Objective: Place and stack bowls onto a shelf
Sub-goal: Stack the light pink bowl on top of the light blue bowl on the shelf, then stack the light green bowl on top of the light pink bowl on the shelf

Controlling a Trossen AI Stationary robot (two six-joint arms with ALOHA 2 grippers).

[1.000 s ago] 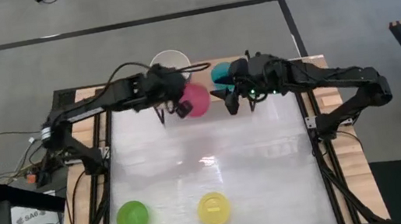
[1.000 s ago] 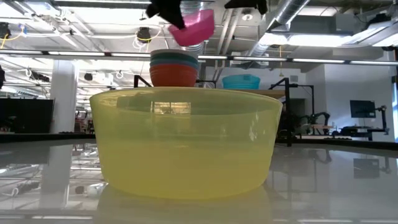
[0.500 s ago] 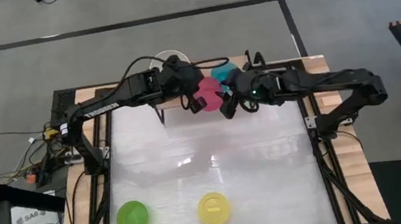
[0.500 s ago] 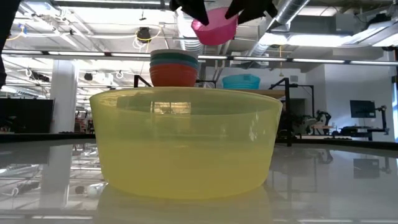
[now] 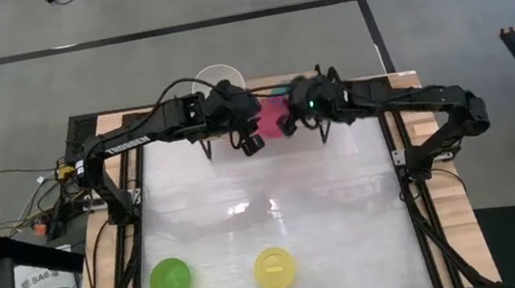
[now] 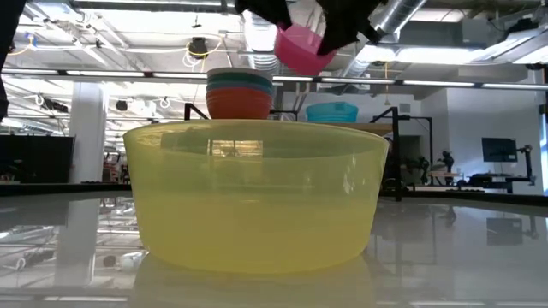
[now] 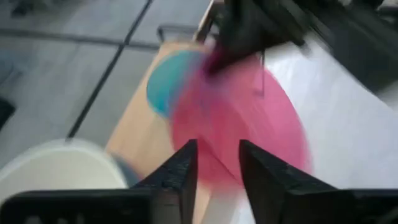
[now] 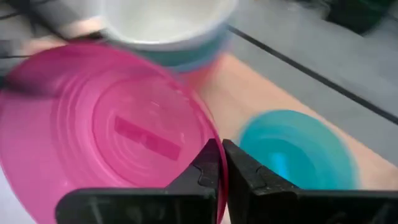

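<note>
A magenta bowl (image 5: 280, 117) hangs tilted in the air above the table's far edge, with my right gripper (image 8: 222, 163) shut on it. My left gripper (image 7: 217, 171) stands open just left of it, and the bowl's near rim (image 7: 214, 165) shows in the gap between its fingers. Beneath them, on the wooden shelf (image 8: 249, 93), rest a stack of larger bowls topped by a white one (image 5: 218, 75) and a lone cyan bowl (image 8: 292, 149). A yellow bowl (image 5: 275, 269) and a lime green bowl (image 5: 169, 279) sit on the table near its front edge. My right gripper pinches the magenta bowl's rim (image 8: 211, 146), one finger inside the bowl and one outside. The bowl is lifted clear and tilted (image 6: 300, 47), above the cyan bowl. My left gripper has the opposite rim between its open fingers; whether they touch it, I cannot tell.
The two arms meet closely over the shelf at the far edge. The stack of bowls (image 6: 241, 94) and the cyan bowl (image 6: 332, 111) stand side by side on the shelf. The white tabletop (image 5: 265, 193) stretches between the shelf and the two near bowls.
My left gripper has carried the magenta bowl toward the table's right edge, from beside the stack to over the cyan bowl. My right gripper has come in toward the bowl and taken hold of its rim. The bowl has tipped to a different slant.
</note>
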